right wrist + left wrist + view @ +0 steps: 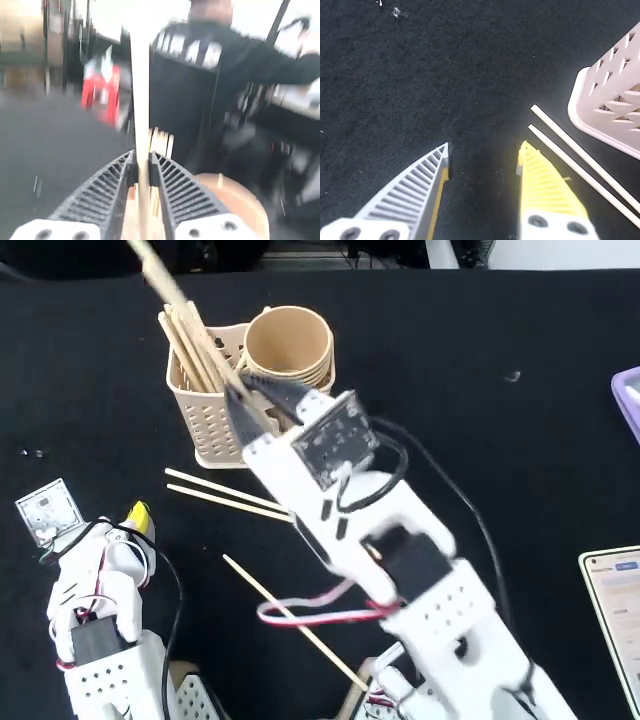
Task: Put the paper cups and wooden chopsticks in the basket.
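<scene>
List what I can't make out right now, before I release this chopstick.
- Held chopstick: upper end cut off by the high view's top edge; lower end hidden behind the right gripper and basket.
- Paper cups: count unclear, basket wall hides the stack's lower part, high view.
- Loose chopstick: near end runs under the right arm, high view.

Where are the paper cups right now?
High view: the stacked cups sit at the basket's right end, seemingly inside it, beside the upright chopsticks and just beyond the right gripper, which grips a chopstick.
</scene>
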